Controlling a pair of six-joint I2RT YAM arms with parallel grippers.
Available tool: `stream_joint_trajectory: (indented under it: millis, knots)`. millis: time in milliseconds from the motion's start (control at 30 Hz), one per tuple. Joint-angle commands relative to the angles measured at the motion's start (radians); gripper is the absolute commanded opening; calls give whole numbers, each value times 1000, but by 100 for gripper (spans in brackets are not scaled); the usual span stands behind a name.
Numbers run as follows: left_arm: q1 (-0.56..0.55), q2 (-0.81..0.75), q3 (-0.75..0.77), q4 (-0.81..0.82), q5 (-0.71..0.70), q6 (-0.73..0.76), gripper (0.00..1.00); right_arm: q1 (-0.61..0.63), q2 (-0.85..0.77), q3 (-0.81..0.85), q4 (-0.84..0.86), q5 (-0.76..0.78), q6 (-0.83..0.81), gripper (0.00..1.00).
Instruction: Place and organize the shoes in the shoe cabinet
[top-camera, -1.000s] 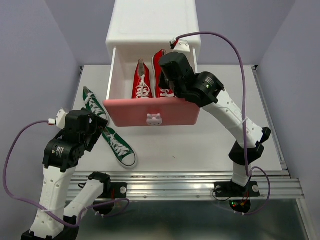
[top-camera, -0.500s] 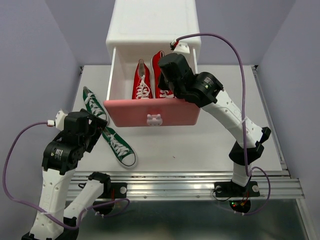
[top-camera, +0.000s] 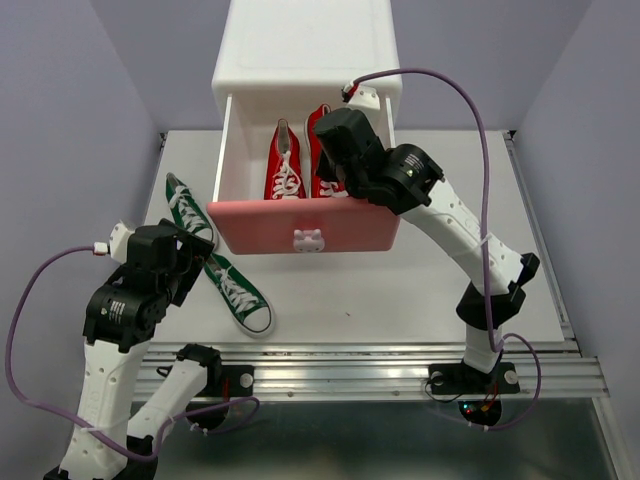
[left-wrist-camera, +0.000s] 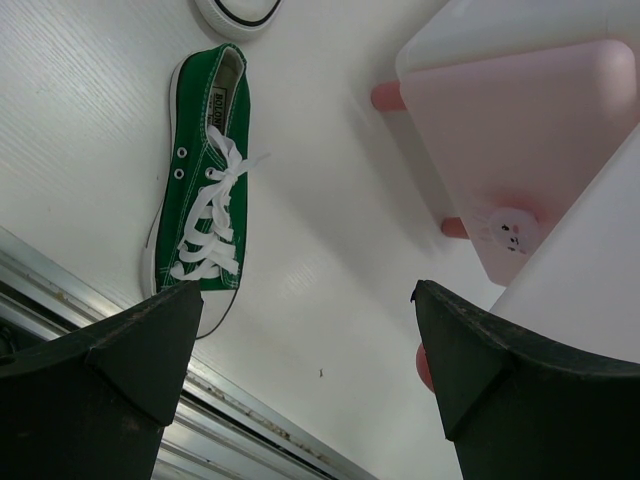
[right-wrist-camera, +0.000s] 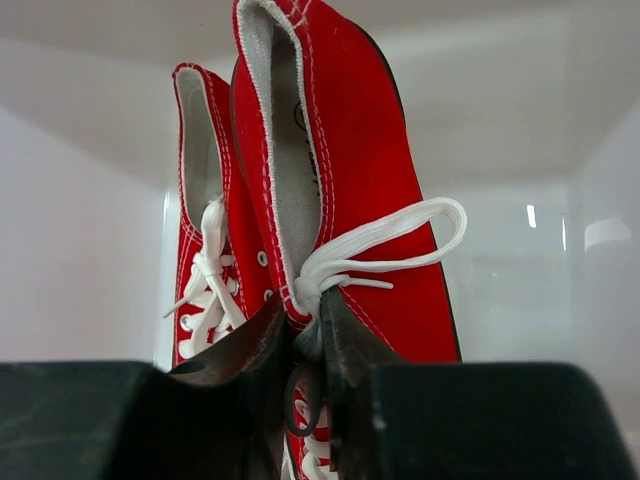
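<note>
now the right gripper (right-wrist-camera: 305, 338), clenched on a red canvas sneaker (right-wrist-camera: 370, 200) inside the pink plastic drawer (top-camera: 350, 228), should likely release it; left gripper (left-wrist-camera: 307, 295) hangs spread.

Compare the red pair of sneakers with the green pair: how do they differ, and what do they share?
The red pair lies inside the open pink drawer; the green pair lies on the table. The red pair sits side by side; the green pair is staggered, one beyond the other. The right end effector pinches one red sneaker; nothing holds the green pair. Both have white laces and soles.
</note>
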Motion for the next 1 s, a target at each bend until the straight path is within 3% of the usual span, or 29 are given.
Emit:
stream_joint_trajectory:
  millis: [0,800,933,967]
  knots:
    - [2,-3,-5,1,-22,-2,99,9,13,-12,-52,8,-1,22]
    - [2,1,6,-1,-31,20,99,9,87,-15,42,136,-95,29]
    - [2,3,6,-1,-30,20,99,9,88,-26,49,134,-112,39]
    - [2,3,6,1,-31,20,99,9,87,-27,54,133,-115,45]
